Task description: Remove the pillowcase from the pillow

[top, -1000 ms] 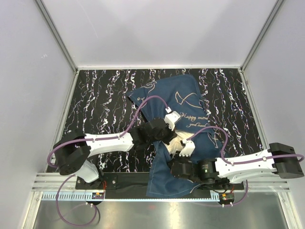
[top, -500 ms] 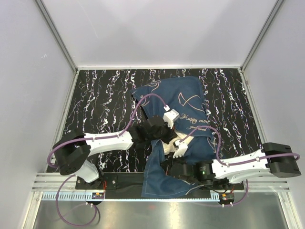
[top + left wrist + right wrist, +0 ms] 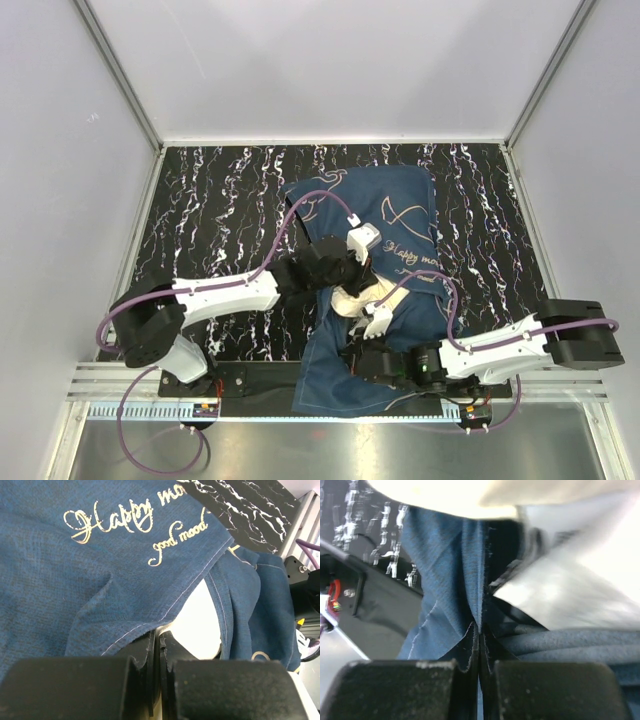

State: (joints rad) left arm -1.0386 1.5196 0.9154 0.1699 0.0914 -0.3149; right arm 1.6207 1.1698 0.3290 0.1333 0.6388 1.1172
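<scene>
The navy pillowcase with gold drawings and "Happy moments" lettering lies from near the table's far edge down to its near edge. It also shows in the left wrist view and the right wrist view. A cream patch of the pillow shows at the pillowcase's opening, and it appears in both wrist views. My left gripper is shut at the opening, seemingly on pillow fabric, with the hem draped over one finger. My right gripper is shut on a fold of pillowcase near the table's front edge.
The table is black with white marbling, boxed in by white walls on three sides. A metal rail runs along the near edge. The right arm's mostly white body sits close beside the pillowcase. The two arms nearly meet over the cloth.
My right gripper has moved left and toward the near edge, dragging the pillowcase's lower part. More cream pillow shows at the opening. The pillowcase's far part has shifted right. The left gripper barely moved.
</scene>
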